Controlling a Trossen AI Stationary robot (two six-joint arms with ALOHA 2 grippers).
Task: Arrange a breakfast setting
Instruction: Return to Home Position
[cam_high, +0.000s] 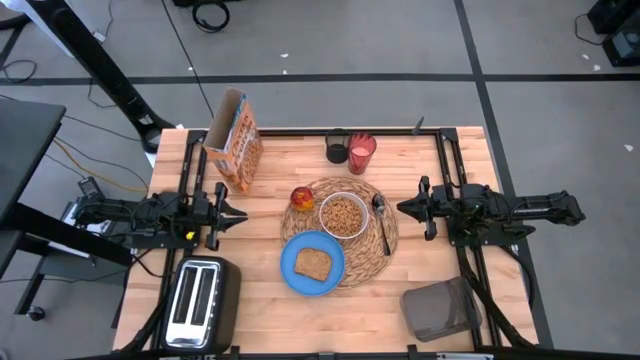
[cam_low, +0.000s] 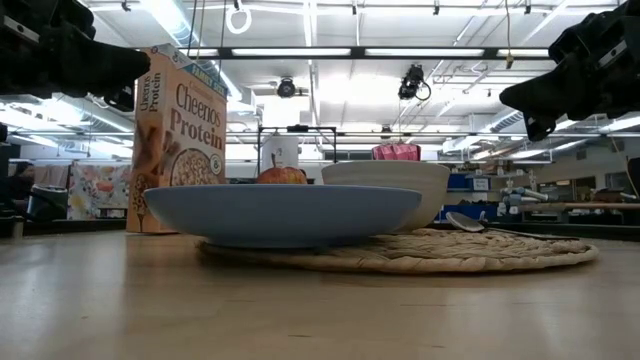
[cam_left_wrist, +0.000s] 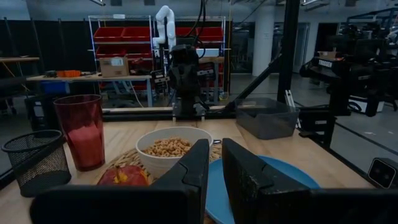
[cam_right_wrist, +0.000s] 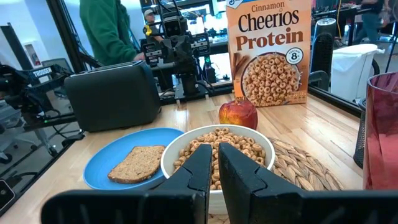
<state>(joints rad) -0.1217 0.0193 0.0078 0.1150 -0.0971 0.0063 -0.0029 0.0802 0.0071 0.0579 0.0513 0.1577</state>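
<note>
Left gripper (cam_high: 240, 213) and right gripper (cam_high: 403, 207) — both closed, empty — flank the placemat (cam_high: 362, 266); white bowl (cam_high: 322, 216) holds cereal (cam_high: 343, 215).

Round woven straw placemat (cam_high: 368, 262) lies flat in the middle of the surface. White bowl (cam_low: 400, 190) sits on it, full of brown cereal rings. Metal spoon (cam_high: 382, 222) lies on the mat just right of the bowl. Red-yellow apple (cam_high: 302, 198) stands at the mat's left rim, next to the bowl. Blue plate (cam_high: 293, 272) overlaps the mat's lower-left edge, with one toast slice (cam_high: 314, 264) flat on it. Red cup (cam_high: 361, 153) stands upright past the mat. Orange Cheerios box (cam_high: 236, 142) stands upright, top flaps open, off to the left.
</note>
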